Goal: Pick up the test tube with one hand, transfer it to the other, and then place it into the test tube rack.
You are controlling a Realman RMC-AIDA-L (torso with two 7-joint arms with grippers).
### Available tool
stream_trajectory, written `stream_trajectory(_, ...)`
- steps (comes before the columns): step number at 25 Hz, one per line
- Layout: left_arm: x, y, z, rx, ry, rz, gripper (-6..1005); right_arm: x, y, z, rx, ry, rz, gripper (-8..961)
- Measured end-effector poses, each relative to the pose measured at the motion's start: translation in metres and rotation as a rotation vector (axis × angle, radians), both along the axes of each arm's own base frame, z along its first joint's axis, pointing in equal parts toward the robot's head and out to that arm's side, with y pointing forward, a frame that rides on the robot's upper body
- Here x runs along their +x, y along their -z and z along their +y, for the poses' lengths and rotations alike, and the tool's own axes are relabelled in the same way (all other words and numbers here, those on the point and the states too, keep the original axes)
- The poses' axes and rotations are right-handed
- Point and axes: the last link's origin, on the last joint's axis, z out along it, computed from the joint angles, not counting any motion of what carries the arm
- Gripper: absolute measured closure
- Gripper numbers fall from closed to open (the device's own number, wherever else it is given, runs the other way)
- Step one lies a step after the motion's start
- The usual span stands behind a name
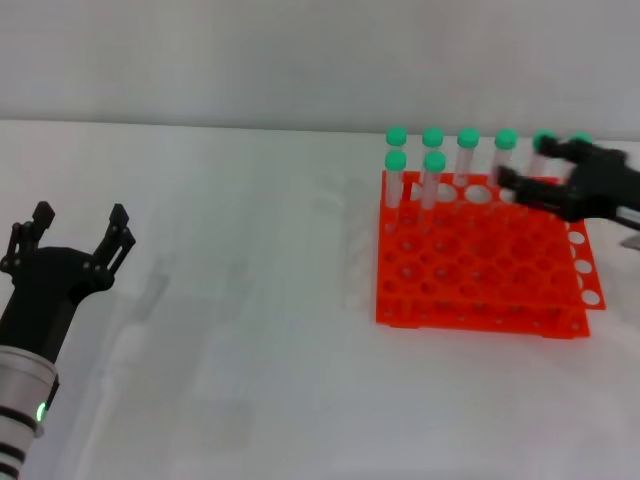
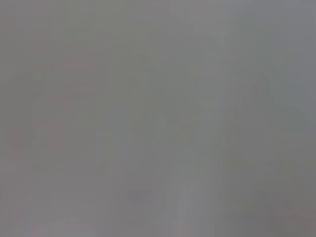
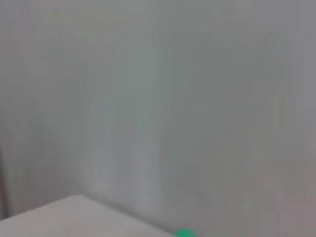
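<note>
1. Test tubes (image 1: pixel 433 172) with green caps stand in the orange rack (image 1: pixel 480 270), all along its far side. No tube lies loose on the white table (image 1: pixel 250 300).
2. The right gripper (image 1: pixel 540 180) hovers at the far right tubes of the rack. It is blurred, but its fingers are released.
3. The left gripper (image 1: pixel 78 240) waits well apart, over the near left of the table, with fingers spread and holding nothing.
4. This fits a tube just set in, or one about to be taken.
5. Each tube's long axis is upright, cap on top.
</note>
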Motion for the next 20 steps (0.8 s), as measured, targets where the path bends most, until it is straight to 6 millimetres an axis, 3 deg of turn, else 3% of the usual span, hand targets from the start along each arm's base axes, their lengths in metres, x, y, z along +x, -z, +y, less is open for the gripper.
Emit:
stream_trajectory(1,0.001,0.000,0.002,0.002,0.003,-0.001,112,0.026,-0.016,-0.013,0.098,0.019,0.020,131)
stream_trajectory(9,0.008,-0.004,0.014,0.025,0.016,-0.012,112,0.119,-0.040,-0.048,0.485,0.289,0.041,122)
stream_trajectory(13,0.013,-0.003,0.023,0.015,0.017,-0.015,112,0.146,-0.041,-0.058,0.608,0.403,-0.020,122)
stream_trajectory(20,0.020,0.002,0.034,-0.012,0.025,-0.017,112,0.150,-0.041,-0.058,0.656,0.442,-0.023,121)
